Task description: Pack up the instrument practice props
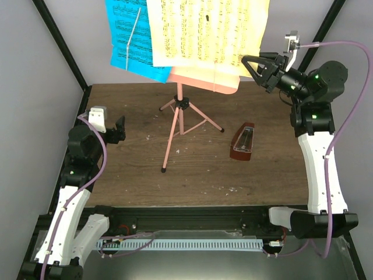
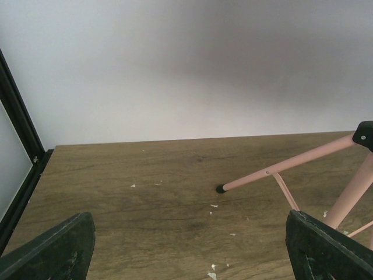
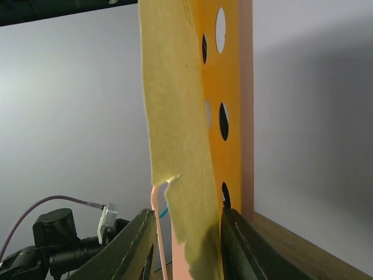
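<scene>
Nothing is packed: blue page (image 1: 128,35) and yellow page (image 1: 204,29) sit on the upright music stand (image 1: 175,128), metronome (image 1: 242,143) at centre-right. Right gripper (image 1: 249,67) straddles the yellow page at upper right, grip uncertain; left gripper (image 2: 189,248) gapes empty.

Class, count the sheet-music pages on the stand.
2: the blue page on the left, the yellow page overlapping it on the right. More may be hidden underneath.

The left arm sits folded low, with the left end effector (image 1: 119,129) spread wide. The right arm stands raised, with the right end effector (image 1: 250,65) pointing left, jaws partly apart.
</scene>
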